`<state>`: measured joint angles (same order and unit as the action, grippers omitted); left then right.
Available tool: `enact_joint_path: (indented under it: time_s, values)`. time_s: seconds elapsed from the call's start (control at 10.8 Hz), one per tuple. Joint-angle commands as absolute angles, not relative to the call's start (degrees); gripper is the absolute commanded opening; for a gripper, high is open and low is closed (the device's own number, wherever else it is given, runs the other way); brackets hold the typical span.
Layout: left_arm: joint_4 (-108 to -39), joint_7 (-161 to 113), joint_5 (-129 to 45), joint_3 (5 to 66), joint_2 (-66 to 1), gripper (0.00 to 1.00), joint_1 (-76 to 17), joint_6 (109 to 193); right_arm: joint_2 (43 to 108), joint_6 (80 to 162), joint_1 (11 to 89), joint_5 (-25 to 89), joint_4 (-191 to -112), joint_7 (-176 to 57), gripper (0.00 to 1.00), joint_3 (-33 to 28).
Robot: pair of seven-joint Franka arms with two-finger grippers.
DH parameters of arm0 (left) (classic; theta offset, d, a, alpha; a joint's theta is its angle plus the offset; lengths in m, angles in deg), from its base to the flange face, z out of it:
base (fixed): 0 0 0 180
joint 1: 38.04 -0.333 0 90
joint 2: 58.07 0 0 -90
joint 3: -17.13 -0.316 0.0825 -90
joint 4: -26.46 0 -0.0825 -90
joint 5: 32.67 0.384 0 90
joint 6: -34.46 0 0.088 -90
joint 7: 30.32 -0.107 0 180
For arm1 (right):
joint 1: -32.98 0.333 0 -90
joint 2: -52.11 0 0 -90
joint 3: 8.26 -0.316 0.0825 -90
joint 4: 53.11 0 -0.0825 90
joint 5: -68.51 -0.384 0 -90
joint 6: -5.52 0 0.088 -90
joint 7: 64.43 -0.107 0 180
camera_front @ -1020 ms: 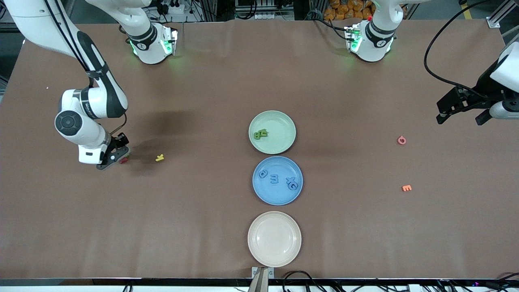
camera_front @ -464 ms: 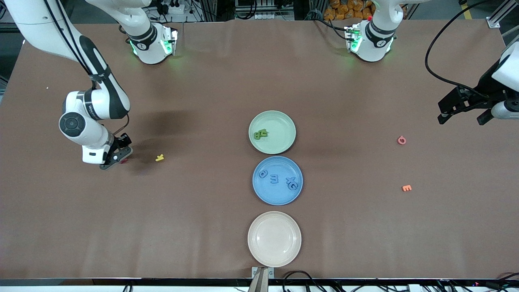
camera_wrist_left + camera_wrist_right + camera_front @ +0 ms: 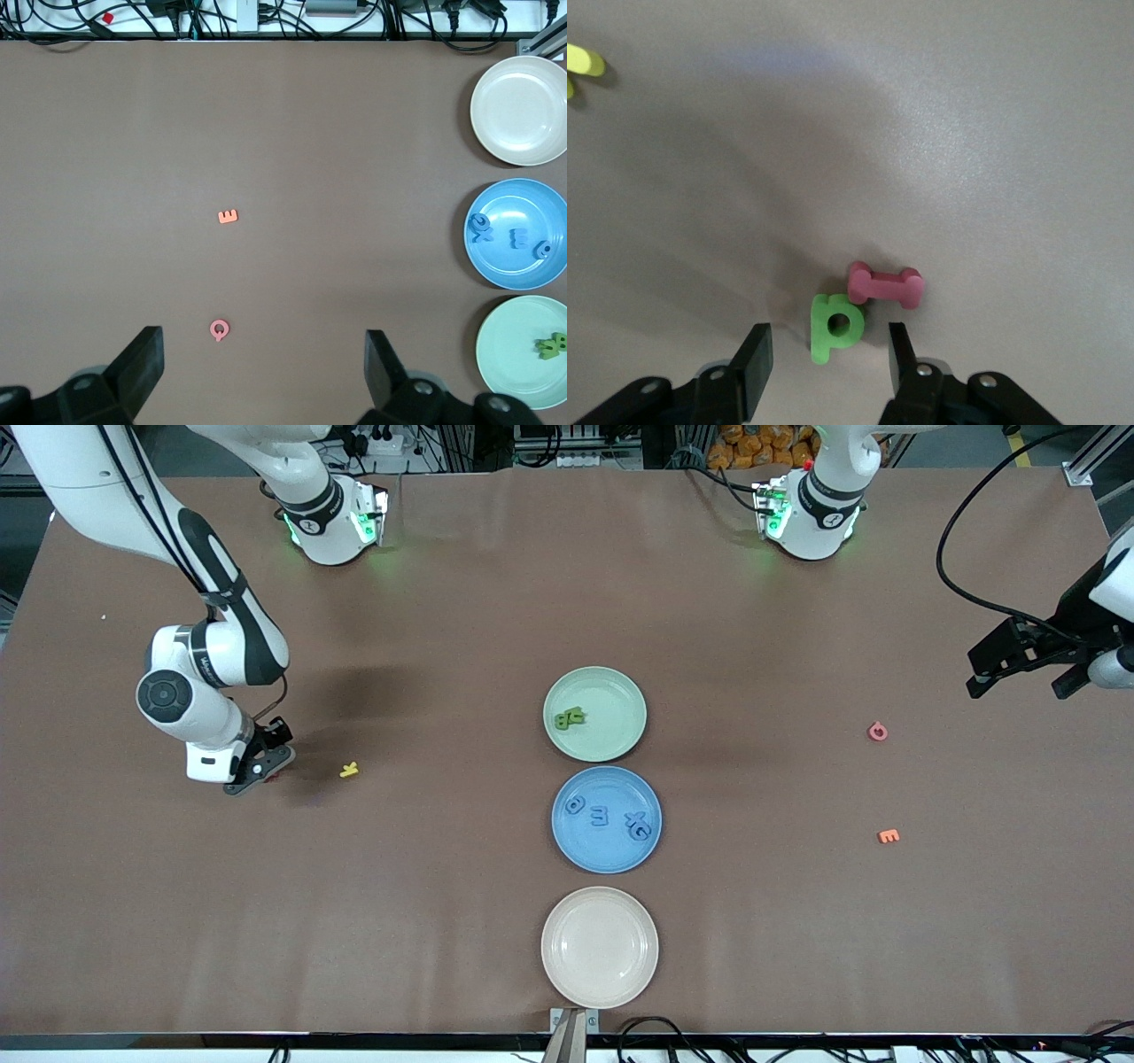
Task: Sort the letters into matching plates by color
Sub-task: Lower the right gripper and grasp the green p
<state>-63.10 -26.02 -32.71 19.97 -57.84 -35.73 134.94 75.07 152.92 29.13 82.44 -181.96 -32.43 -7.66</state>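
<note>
The small green foam letter (image 3: 835, 328) lies between the right end effector's (image 3: 826, 356) parted, ungripping fingers, a pink letter (image 3: 886, 284) touching it; the left end effector (image 3: 264, 363) waits released.

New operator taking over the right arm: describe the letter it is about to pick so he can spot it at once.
Look toward the right arm's end of the table, under the right gripper, whose open fingers straddle it. There a small green letter lies flat, touching a pink letter. It is the only green one there; the yellow letter lies apart.
</note>
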Motion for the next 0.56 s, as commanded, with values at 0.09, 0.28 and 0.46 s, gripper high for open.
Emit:
enact_joint_path:
  time_s: [0.09,0.28,0.46]
  values:
    - [-62.30,-25.92,-32.05,19.86,-57.28,1.00,-34.53,132.91,75.13,153.79,28.59,81.16,-182.57,-32.26,0.60,-8.00]
    - [-62.04,-25.92,-32.14,19.95,-57.72,1.00,-34.44,130.36,75.31,154.40,28.68,81.16,-182.57,-32.44,0.58,-8.00]
    - [-61.95,-25.92,-32.23,20.73,-57.72,1.00,-34.53,129.13,75.66,154.67,28.68,81.16,-182.57,-32.44,0.54,-8.00]
